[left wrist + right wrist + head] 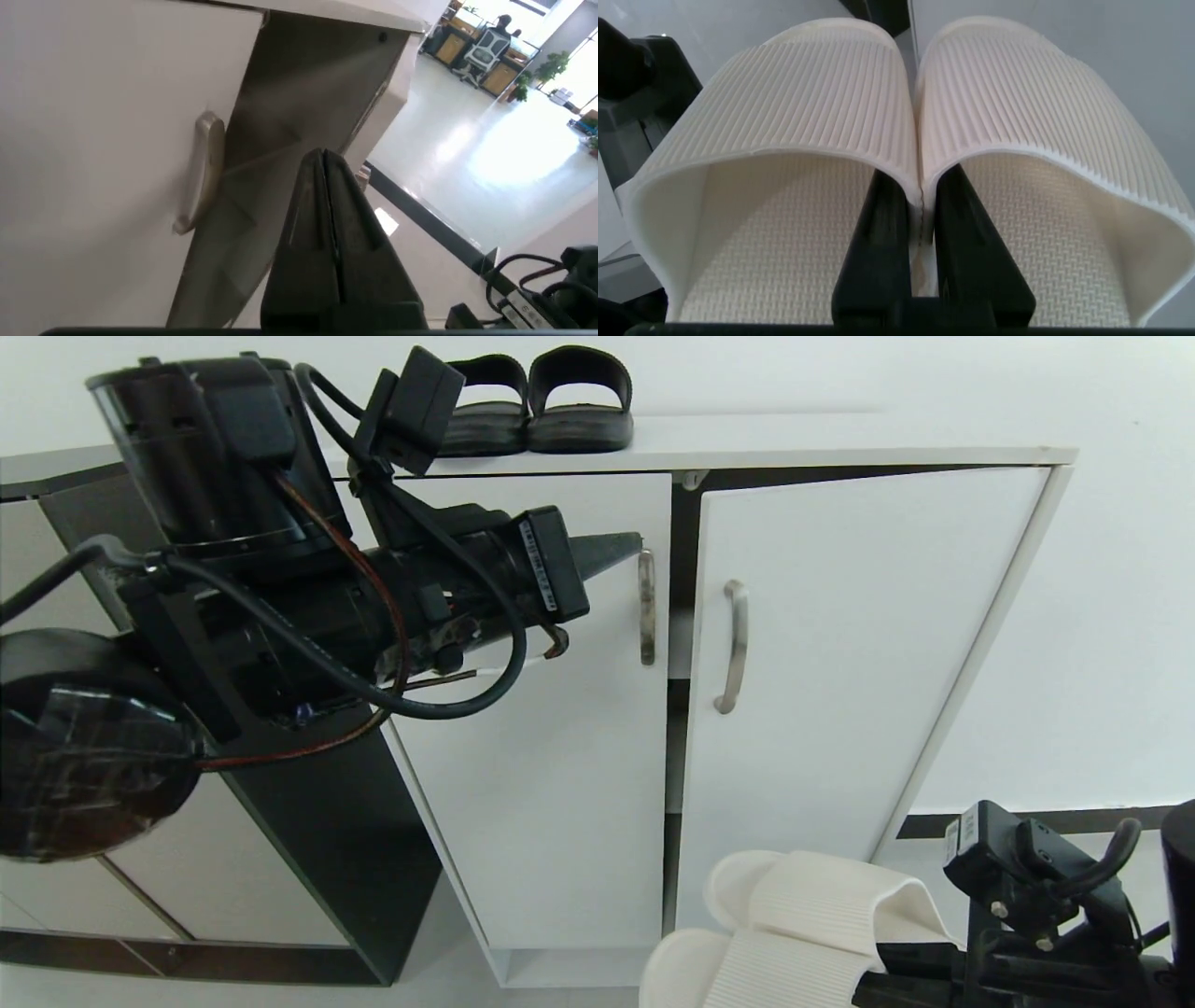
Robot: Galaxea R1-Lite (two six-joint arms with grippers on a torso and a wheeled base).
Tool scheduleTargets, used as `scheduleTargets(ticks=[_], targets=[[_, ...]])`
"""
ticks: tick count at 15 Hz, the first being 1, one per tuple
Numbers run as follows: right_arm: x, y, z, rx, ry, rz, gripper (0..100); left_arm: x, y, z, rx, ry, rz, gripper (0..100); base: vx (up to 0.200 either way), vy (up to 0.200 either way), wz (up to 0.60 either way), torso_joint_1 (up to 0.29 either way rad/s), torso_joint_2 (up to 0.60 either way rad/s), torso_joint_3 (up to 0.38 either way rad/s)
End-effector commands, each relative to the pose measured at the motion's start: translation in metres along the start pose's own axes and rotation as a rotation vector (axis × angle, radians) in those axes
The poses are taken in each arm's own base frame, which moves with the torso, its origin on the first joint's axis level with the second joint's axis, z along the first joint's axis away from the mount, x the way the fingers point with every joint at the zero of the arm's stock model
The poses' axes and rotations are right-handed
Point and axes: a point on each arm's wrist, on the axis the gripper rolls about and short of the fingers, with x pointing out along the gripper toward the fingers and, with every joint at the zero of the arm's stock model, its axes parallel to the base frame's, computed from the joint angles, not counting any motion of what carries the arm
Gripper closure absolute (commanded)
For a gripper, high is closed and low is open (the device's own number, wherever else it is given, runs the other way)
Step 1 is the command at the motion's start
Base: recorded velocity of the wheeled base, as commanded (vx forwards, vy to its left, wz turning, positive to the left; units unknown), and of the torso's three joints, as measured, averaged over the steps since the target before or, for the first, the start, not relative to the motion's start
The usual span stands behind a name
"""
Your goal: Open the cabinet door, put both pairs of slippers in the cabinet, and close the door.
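A white cabinet (560, 803) has two doors with a narrow dark gap between them. The left door's metal handle (646, 607) (201, 173) and the right door's handle (733, 649) flank that gap. My left gripper (627, 545) (323, 163) is shut and holds nothing. Its tip hangs just beside the top of the left handle. A black pair of slippers (537, 401) rests on the cabinet top. My right gripper (866, 973) (921, 201) is shut on the touching inner edges of the white ribbed slippers (803, 924) (803, 121), low in front of the right door.
A dark cabinet (317, 840) with glossy panels adjoins the white one on the left. A white wall (1120, 616) with a dark baseboard lies to the right, with bare floor below. An open office floor (486, 159) shows beyond the cabinet.
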Motion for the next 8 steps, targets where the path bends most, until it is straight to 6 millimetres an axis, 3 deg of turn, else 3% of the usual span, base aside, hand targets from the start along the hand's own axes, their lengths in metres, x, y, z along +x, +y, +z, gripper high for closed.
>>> scheduleTargets(ticks=[1, 4, 8], targets=[[0.001, 0.0, 0.0, 0.001, 0.004, 0.001, 100, 0.01, 0.004, 0.0, -0.003, 0.009, 0.004, 100, 0.0, 0.0, 0.0, 0.0, 0.0, 0.0], [-0.001, 0.0, -0.004, -0.023, 0.013, 0.001, 100, 0.044, 0.015, -0.007, -0.01, 0.031, 0.0, 100, 0.0, 0.0, 0.0, 0.0, 0.0, 0.0], [0.0, 0.0, -0.007, -0.054, 0.022, 0.007, 100, 0.057, 0.019, -0.01, -0.018, 0.031, 0.0, 100, 0.0, 0.0, 0.0, 0.0, 0.0, 0.0]])
